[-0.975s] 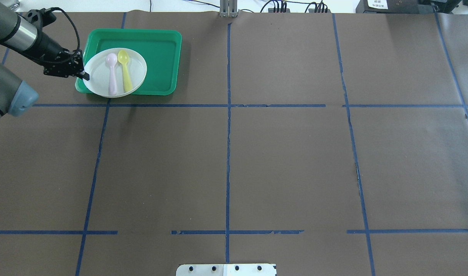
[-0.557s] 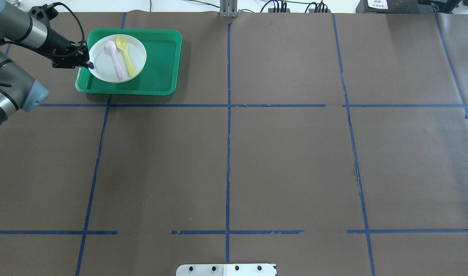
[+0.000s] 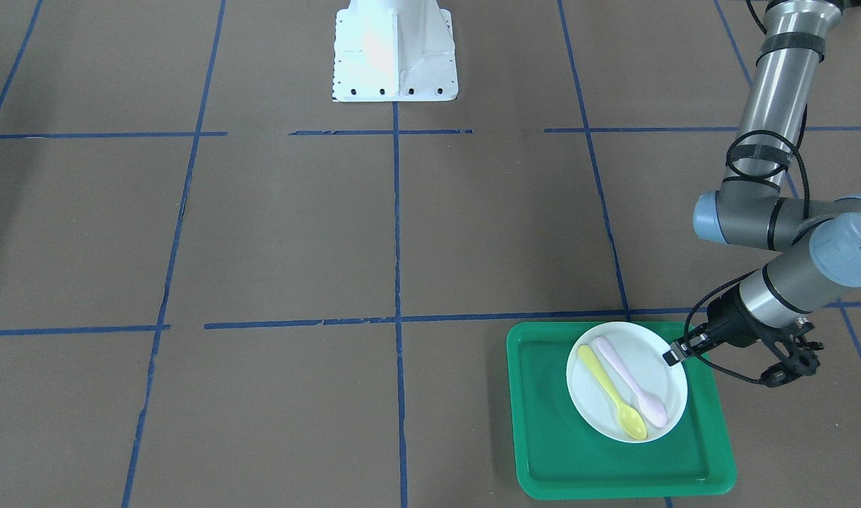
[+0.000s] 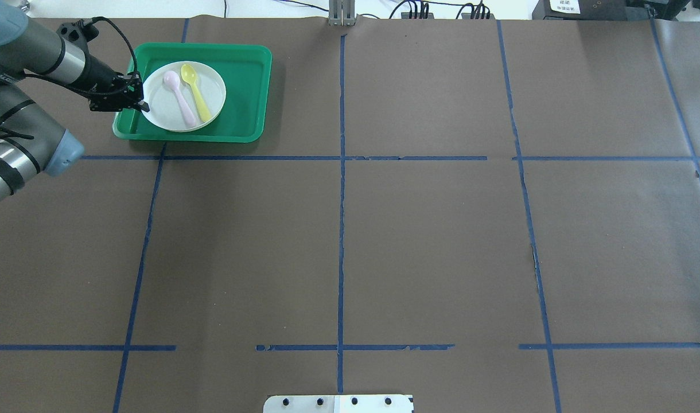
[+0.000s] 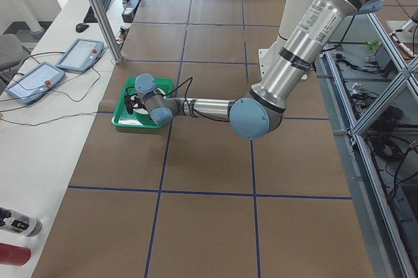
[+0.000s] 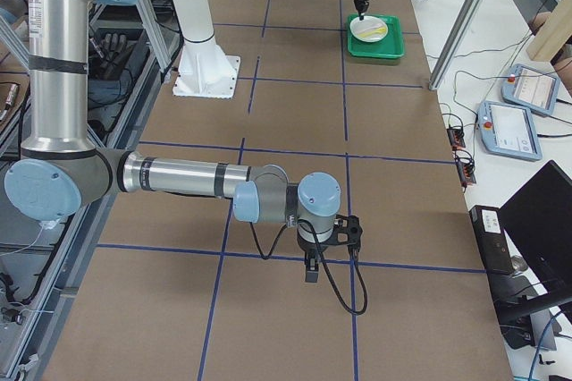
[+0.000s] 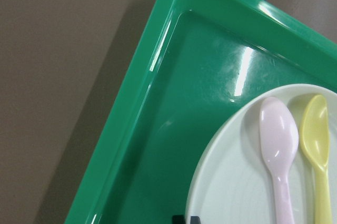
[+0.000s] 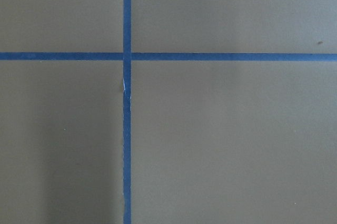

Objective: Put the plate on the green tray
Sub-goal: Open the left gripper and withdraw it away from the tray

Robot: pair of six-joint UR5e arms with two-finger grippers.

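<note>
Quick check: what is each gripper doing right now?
Left gripper: shut on the rim of the small round white plastic plate, over the large green plastic tray.
Right gripper: empty, above the bare table; open or shut, cannot tell; only a side view shows it.

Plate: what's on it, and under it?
A pink spoon and a yellow spoon lie on the plate. Below is the green tray; contact is hidden.

Lighting's pretty even and bright all round, soft overhead stuff with only faint shadows on the brown table (image 4: 384, 241). The left wrist view catches white glare streaks on the green tray (image 7: 210, 77), glossy as anything, and a soft shadow runs beside its rim. Fixed views look sharp, the right wrist view a bit flat and dull.
</note>
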